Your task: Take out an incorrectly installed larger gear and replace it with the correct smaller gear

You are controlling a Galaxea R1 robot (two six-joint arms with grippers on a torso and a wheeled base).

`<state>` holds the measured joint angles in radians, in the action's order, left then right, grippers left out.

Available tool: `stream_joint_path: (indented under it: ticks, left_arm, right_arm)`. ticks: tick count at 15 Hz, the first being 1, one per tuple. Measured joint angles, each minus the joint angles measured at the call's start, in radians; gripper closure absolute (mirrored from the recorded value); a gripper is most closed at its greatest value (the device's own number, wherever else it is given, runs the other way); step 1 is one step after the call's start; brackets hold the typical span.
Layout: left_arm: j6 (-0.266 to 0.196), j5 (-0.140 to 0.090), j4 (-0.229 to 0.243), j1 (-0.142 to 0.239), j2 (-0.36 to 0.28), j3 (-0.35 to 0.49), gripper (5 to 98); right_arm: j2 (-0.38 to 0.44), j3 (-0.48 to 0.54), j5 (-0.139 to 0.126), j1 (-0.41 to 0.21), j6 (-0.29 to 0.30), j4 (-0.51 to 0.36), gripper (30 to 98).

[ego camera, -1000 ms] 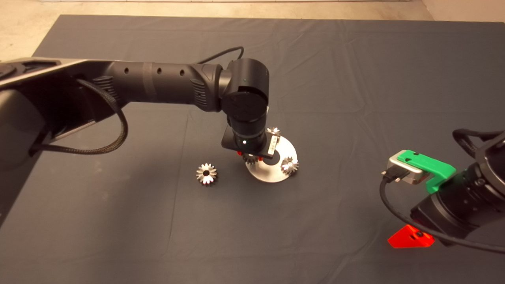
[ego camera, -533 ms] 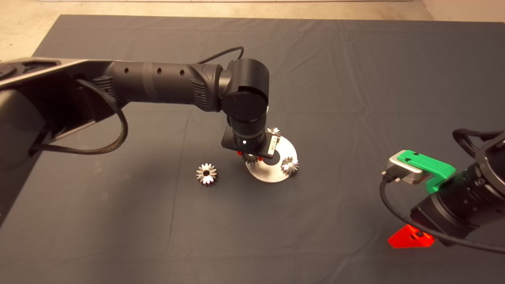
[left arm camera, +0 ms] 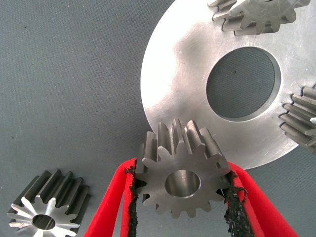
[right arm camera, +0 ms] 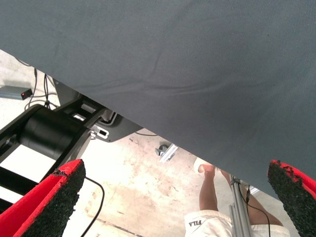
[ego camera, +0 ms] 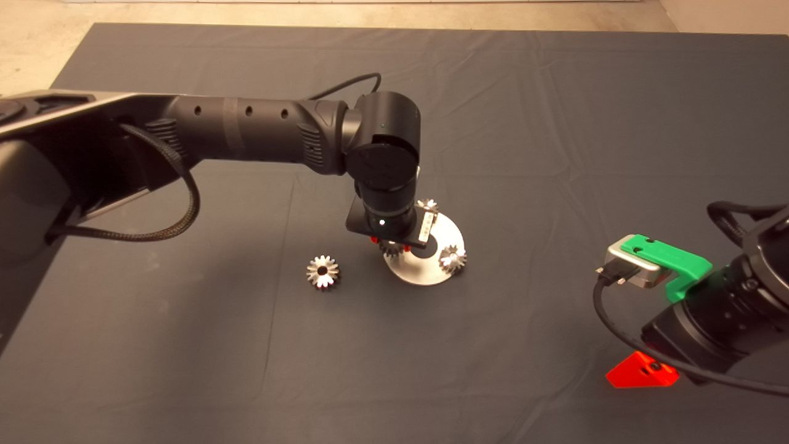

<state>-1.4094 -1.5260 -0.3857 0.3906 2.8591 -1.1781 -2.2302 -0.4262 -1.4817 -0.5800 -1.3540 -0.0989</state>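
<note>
Fingers (left arm camera: 129, 197) of the left gripper (left arm camera: 180, 200), red with black pads, are closed against opposite sides of the smaller gear (left arm camera: 181, 176), a dull dark-grey steel gear with short teeth, a pale flat face and a round centre hole. The gear sits squarely between the pads, its toothed flanks pressed by both. It is held at the near edge of a round, flat, silver metal plate (left arm camera: 177, 59) with a large circular opening in its middle, through which the dark mat shows; whether the gear touches the plate cannot be told. Two more grey toothed gears stand at the plate's rim, one (left arm camera: 256, 15) at the far side and one (left arm camera: 301, 121) to the side of the opening.

In the head view the left arm reaches in across the mat and points straight down over the plate (ego camera: 447, 231), its wrist hiding most of the held gear (ego camera: 391, 248). The larger gear (ego camera: 322, 272), a bright shiny silver metal gear with long pointed star-like teeth and a small dark centre hole, lies flat on the dark grey cloth mat (ego camera: 555, 123), beside the plate but clear of it; the wrist view shows it (left arm camera: 47, 212) too, apart from the red fingers.

The right gripper (right arm camera: 173, 197) waits at the lower right edge of the mat, its fingers spread wide with nothing between them. Beyond the mat's edge its camera shows a pale floor, a black machine base and a person's bare leg (right arm camera: 210, 190).
</note>
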Motion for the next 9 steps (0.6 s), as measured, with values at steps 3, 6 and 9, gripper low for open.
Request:
stream_joint_path:
  ticks: [3, 6, 9]
  left_arm:
    - [0.000, 0.000, 0.000, 0.000, 0.000, 0.000, 68.3]
    - [0.000, 0.000, 0.000, 0.000, 0.000, 0.005, 68.2]
    - [0.000, 0.000, 0.000, 0.000, 0.000, 0.008, 68.2]
  right_arm:
    - [0.000, 0.000, 0.000, 0.000, 0.000, 0.000, 30.8]
    - [0.000, 0.000, 0.000, 0.000, 0.000, 0.000, 30.8]
    - [0.000, 0.000, 0.000, 0.000, 0.000, 0.000, 30.8]
